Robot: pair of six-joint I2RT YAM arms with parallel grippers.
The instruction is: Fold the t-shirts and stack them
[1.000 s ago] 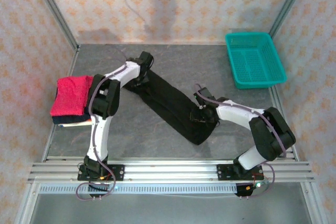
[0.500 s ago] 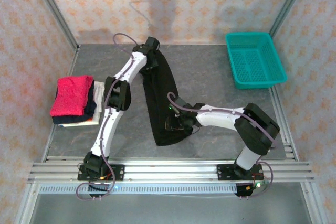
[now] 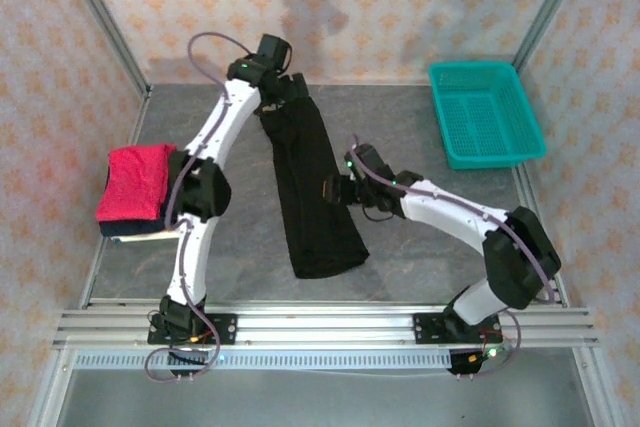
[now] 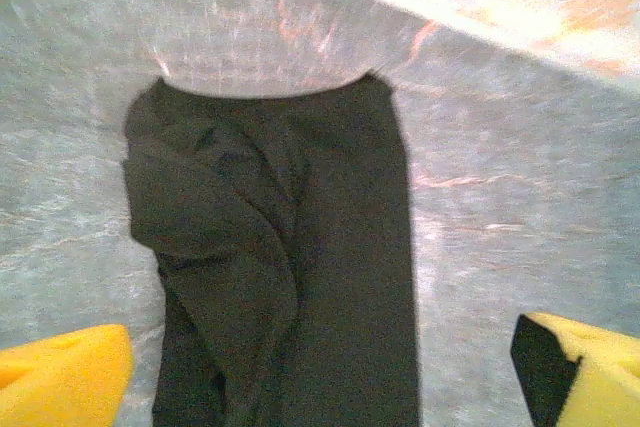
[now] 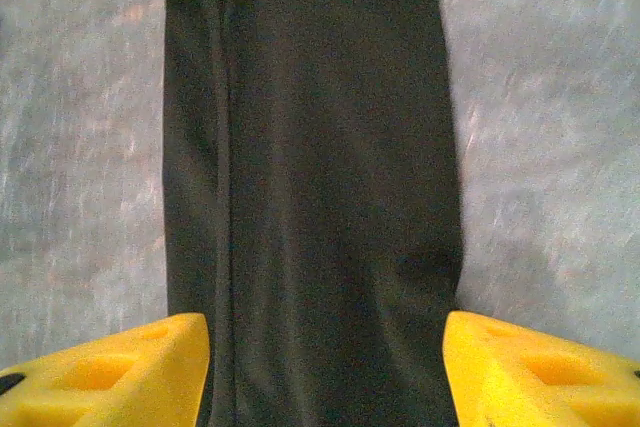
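Jaws apart over black t-shirt (image 3: 305, 197)

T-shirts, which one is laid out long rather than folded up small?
The black tee: it lies stretched out as a long, narrow strip across the middle. The crimson tee is already folded into a compact square, off to the left.
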